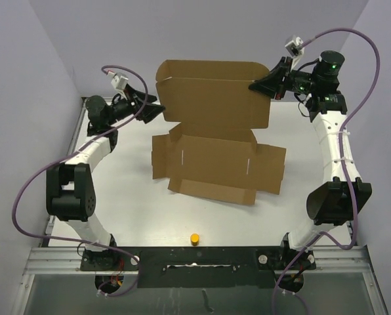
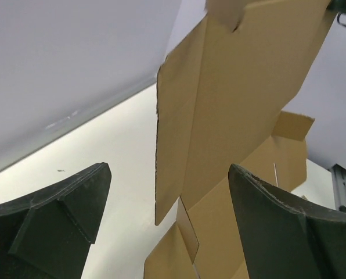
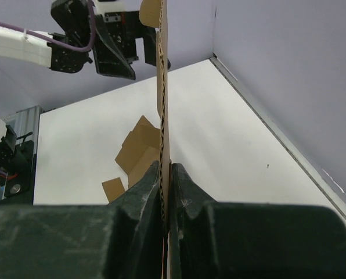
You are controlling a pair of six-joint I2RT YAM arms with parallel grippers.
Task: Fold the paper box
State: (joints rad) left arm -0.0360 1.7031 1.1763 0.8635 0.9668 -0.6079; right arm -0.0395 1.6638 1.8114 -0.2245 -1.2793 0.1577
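Small yellow cylinder (image 1: 194, 238): is sitting alone near the middle of the bench's (image 1: 123, 197) near edge, well apart from everything else.
Paper box (image 1: 215, 164): is lying mid-bench as an opened die-cut cardboard sheet, with its base and side flaps resting flat.
Lid panel (image 1: 212, 92): is standing upright off the back of the sheet, toward the far edge, with its face looking back at the arms.
Left hand (image 1: 157, 110): is hovering just beside the lid panel's left edge, toward the far-left corner. Its fingers are spreading wide and gripping nothing. In its wrist view the cardboard edge is showing in the gap between them and appears to be touching neither.
Right hand (image 3: 166, 168): is pinching the lid panel's right edge near the top, toward the far-right corner. Its fingers are closing tight on the single thickness of board.
Handling: the sheet is looking light and thin, stiff across its panels but probably hinging freely at the scored creases. A one-sided grip is likely letting it twist or sag, and a hard pinch could be denting the board.
Where to hold: the plain panel edges, close to a crease and away from the small tabs and slots, are looking like the safest places. A second grip on the left edge, opposite the right hand, should be steadying the panel for the fold.
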